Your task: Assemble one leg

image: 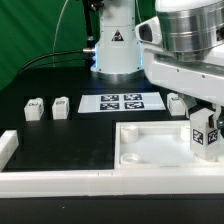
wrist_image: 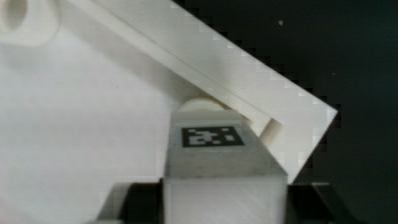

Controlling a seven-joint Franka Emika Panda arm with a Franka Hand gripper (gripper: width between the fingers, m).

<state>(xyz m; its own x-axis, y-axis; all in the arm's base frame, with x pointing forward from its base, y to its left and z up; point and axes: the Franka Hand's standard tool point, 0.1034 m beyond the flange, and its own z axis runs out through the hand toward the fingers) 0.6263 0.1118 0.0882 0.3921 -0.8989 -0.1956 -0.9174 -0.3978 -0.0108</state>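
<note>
The leg (wrist_image: 215,165) fills my wrist view, clamped between the gripper (wrist_image: 219,203) pads with its tag facing me and its far end over a corner of the white tabletop (wrist_image: 89,130) just beneath. I judge the step is seating it in that corner; the socket is hidden, so I'd keep the leg upright and descend slowly. The tabletop's edge lies close beyond the fingers; a spare leg (image: 177,103) stands behind the gripper, the marker board (image: 122,101) well apart
</note>
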